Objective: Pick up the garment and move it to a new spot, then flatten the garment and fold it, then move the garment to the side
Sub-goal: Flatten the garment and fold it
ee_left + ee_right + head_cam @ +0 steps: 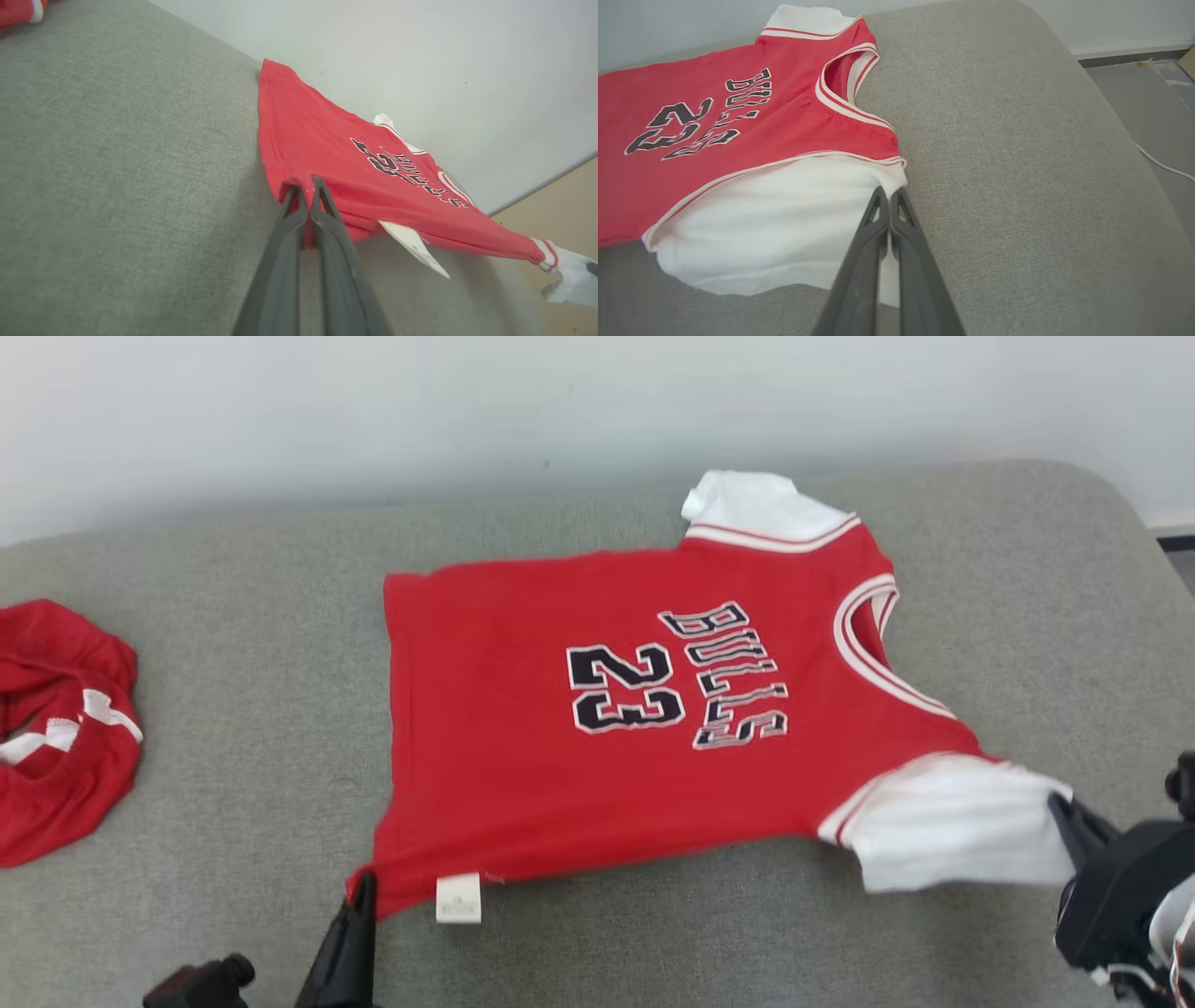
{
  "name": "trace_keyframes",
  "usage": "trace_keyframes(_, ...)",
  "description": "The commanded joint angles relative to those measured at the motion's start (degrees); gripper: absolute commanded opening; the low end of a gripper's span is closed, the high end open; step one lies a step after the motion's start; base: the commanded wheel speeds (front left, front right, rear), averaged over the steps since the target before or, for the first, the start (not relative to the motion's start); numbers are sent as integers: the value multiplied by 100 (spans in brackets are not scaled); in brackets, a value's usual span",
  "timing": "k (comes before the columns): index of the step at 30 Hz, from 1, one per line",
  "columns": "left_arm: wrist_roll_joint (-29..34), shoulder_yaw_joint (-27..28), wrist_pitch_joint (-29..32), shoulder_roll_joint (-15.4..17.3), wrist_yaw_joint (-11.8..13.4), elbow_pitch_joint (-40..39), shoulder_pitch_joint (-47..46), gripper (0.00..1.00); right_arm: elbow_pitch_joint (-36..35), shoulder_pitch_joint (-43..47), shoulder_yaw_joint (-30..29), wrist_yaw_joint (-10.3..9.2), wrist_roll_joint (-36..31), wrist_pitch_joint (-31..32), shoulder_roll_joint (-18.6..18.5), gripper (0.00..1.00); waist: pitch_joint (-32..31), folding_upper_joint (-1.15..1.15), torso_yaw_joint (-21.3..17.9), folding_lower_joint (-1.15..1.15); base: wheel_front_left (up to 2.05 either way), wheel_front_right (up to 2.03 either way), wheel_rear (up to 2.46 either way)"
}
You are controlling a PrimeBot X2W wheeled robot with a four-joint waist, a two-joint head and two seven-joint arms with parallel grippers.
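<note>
The left gripper (303,184) has its jaws pressed together on the near hem corner of the shirt (327,144), a fold of red cloth pinched between the two dark fingers. In the head view this gripper (362,889) stands at the shirt's front left corner, just beside a white label (458,899) that hangs from the near side seam. The right gripper (889,195) is closed tight on the outer edge of the near white sleeve (775,224), with the cloth caught between its fingertips. In the head view it (1064,807) sits at the far right end of that sleeve (952,821).

The shirt (504,784) lies print side up on the grey cushion (233,616), from its middle toward its right end. Its long axis runs left to right along the cushion. The hem points to the robot's left and the collar (868,635) points to the right. The letters and the number lie sideways, their tops toward the collar. The near edge, stretched between the two grippers, seems slightly raised, with a shadow under it. The other white sleeve (756,504) lies by the cushion's back edge, near the wall (373,411).

A second red garment (56,728) lies bunched at the cushion's left edge, well apart from the shirt.
</note>
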Motion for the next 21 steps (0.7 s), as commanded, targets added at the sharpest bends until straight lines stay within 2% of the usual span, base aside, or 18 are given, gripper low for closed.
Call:
trace_keyframes(1, 103, -32, 42, 84, 76, 4, 182, 0, -3, 211, -25, -13, -66, 115, 30, 0, -187, 1, 39, 1, 0, 0, 0)
trace_keyframes(13, 353, -301, 425, 285, 403, 97, 657, 0, 109, 927, 28, -13, -209, 575, 31, 0, -333, 1, 63, 1, 0, 0, 0)
trace_keyframes(21, 285, -319, 520, 228, 514, -7, 666, 0, 160, 787, 170, -13, -113, 433, 36, 0, -311, 1, 76, 1, 0, 0, 0)
